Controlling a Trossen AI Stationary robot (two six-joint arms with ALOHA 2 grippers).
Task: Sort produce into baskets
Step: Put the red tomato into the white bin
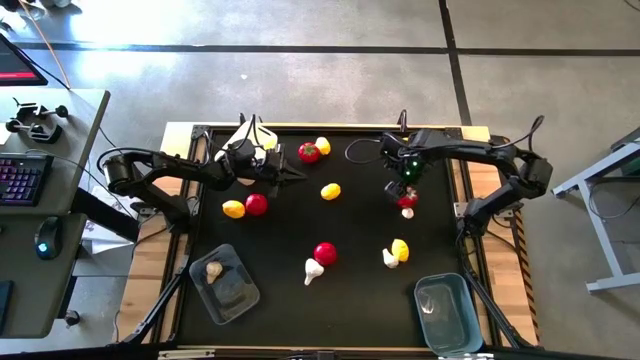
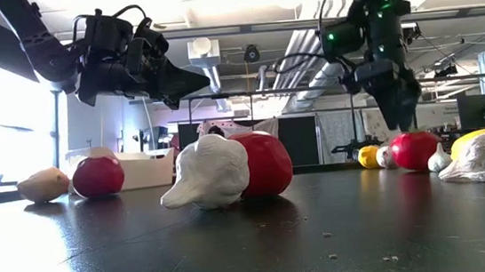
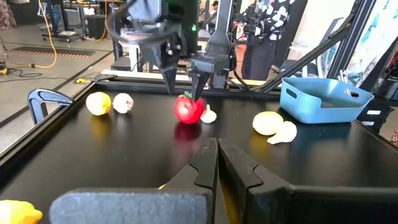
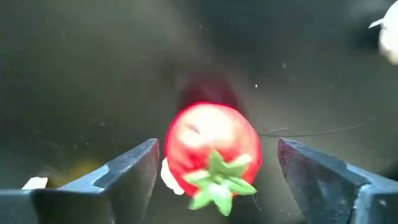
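My right gripper [image 1: 403,188] points down, open, over a red tomato [image 4: 214,155] that lies on the black table at the right. Its fingers stand on either side of the tomato with gaps, touching nothing. A garlic bulb [image 1: 408,212] lies against the tomato [image 3: 188,109]. My left gripper [image 1: 292,173] is shut and empty, held level above the table's far left part. More tomatoes [image 1: 325,253], lemons [image 1: 330,191] and garlic [image 1: 314,269] lie scattered on the table. A clear tub [image 1: 225,283] at the near left holds one garlic bulb [image 1: 213,268]. A light blue tub [image 1: 448,313] stands at the near right.
A white tub [image 1: 250,135] stands at the far edge beside the left arm. A tomato [image 1: 309,152] and a lemon [image 1: 322,145] lie near it. A lemon [image 1: 233,208] and a tomato [image 1: 256,204] lie below the left arm. A lemon [image 1: 400,248] and garlic [image 1: 390,258] lie toward the near right.
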